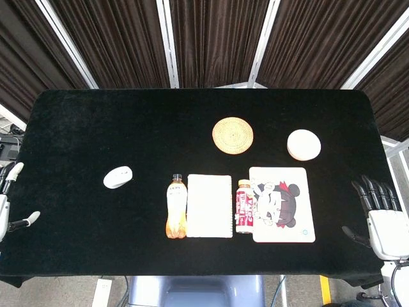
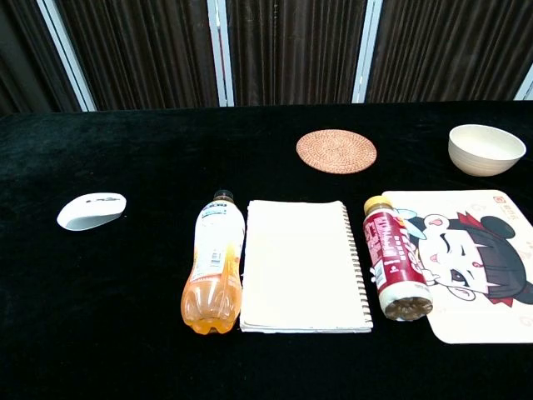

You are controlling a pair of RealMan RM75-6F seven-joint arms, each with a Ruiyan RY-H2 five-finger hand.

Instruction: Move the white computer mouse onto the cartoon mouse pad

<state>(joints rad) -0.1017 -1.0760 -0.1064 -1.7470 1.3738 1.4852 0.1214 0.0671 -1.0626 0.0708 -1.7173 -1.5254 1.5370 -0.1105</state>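
A black-covered table (image 1: 96, 128) seen from above, with a robot hand at each side edge. The left hand (image 1: 11, 198) shows only partly at the table's left edge, fingers spread apart and holding nothing. The right hand (image 1: 382, 214) hovers at the right edge, its dark fingers extended and slightly fanned, also holding nothing. Neither hand appears in the chest view.

The white computer mouse (image 1: 118, 177) lies flat on the cloth, inward from the left hand and slightly farther back on the table, clearly apart from it and untouched. It is far across the table from the right hand.

The cartoon mouse pad (image 1: 284, 204) lies flat near the right hand, just inward of it, not touching. Between the mouse and the pad, in a row, lie an orange drink bottle (image 1: 176, 208) on its side, a cream spiral notebook (image 1: 209, 206), and a red-labelled bottle (image 1: 244, 207) on its side, the last just beside the pad's left edge, overlapping it in the chest view.

Farther back from the right hand stand a white bowl (image 1: 303, 144) and, inward of it, a round woven coaster (image 1: 232, 135).
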